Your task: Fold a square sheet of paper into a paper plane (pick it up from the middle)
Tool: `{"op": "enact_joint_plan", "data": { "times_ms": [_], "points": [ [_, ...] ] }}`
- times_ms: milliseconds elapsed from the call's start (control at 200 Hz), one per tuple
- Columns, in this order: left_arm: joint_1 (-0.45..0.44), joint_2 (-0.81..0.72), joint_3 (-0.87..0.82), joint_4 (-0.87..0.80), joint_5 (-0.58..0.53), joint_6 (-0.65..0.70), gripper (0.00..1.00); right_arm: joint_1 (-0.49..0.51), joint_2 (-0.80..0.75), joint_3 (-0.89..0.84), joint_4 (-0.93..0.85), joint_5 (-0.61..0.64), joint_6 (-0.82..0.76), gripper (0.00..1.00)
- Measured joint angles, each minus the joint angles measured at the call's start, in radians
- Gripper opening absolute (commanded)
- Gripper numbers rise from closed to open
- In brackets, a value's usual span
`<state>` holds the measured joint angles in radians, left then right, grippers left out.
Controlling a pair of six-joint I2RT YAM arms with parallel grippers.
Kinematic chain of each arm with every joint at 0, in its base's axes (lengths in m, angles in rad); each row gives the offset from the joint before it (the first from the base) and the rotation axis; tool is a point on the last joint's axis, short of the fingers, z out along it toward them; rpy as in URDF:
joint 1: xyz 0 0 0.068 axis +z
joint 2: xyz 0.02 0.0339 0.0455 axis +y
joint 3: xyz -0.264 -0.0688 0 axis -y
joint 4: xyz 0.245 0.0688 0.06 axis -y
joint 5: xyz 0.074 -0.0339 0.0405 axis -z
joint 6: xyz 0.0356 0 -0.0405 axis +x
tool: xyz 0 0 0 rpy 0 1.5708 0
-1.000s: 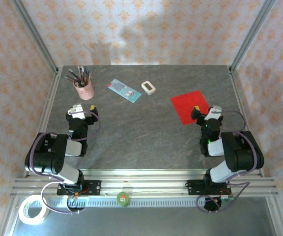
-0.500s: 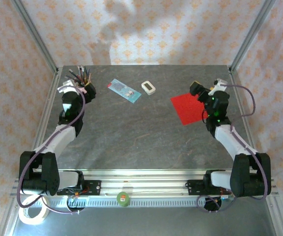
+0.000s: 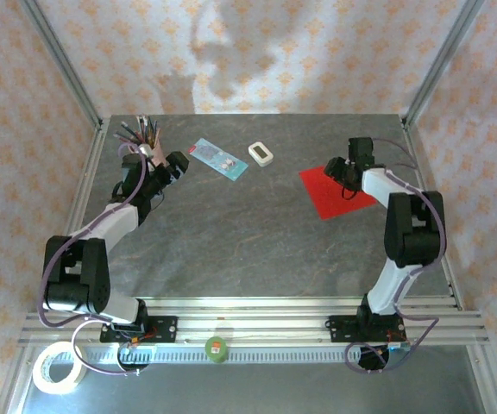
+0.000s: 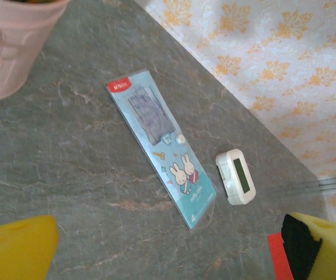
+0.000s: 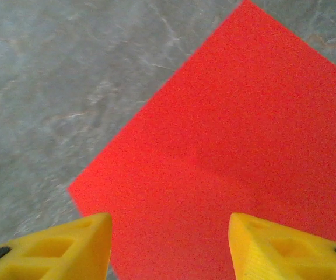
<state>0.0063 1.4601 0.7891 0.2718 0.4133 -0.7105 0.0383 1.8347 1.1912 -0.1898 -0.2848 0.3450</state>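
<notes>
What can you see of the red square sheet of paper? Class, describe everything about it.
The square sheet of paper is thin, bright red, plain and unmarked. It lies flat and unfolded on the right side of the grey table, set at an angle to its edges. The right gripper hangs open over it, yellow fingers apart; they do not touch the paper.

square sheet of paper [image 5: 244,134]: matt, smooth | table [image 5: 51,70]: veined stone-look | card [image 4: 162,149]: glossy plastic sleeve
</notes>
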Motion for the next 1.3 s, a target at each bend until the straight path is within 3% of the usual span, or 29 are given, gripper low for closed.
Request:
{"op": "enact_joint_plan", "data": {
  "times_ms": [210, 390, 601, 731, 921, 1026, 1181, 1296],
  "points": [
    [-0.011, 0.002, -0.010, 0.000, 0.021, -0.027, 0.99, 0.000, 0.153, 0.164, -0.082, 0.055, -0.009, 0.46],
    [-0.015, 0.002, -0.029, 0.001, 0.026, -0.031, 0.99, 0.000, 0.183, 0.163, -0.119, 0.079, 0.007, 0.46],
    [-0.032, 0.018, -0.069, 0.017, 0.025, -0.053, 0.99, 0.032, 0.168, 0.113, -0.098, 0.121, 0.096, 0.38],
    [-0.054, 0.045, -0.083, 0.028, 0.023, -0.071, 0.99, 0.145, 0.111, 0.032, -0.085, 0.168, 0.212, 0.39],
    [-0.121, 0.051, -0.094, 0.052, 0.017, -0.105, 0.98, 0.431, 0.062, -0.046, -0.033, 0.211, 0.468, 0.39],
    [-0.167, 0.057, -0.098, 0.070, 0.013, -0.136, 0.93, 0.540, 0.076, -0.031, -0.010, 0.190, 0.565, 0.37],
    [-0.269, 0.076, -0.101, 0.096, 0.002, -0.192, 0.87, 0.561, 0.085, 0.006, -0.014, 0.168, 0.600, 0.36],
    [-0.366, 0.112, -0.097, 0.111, 0.002, -0.237, 0.74, 0.519, 0.075, 0.023, -0.019, 0.174, 0.544, 0.29]
  ]
}}
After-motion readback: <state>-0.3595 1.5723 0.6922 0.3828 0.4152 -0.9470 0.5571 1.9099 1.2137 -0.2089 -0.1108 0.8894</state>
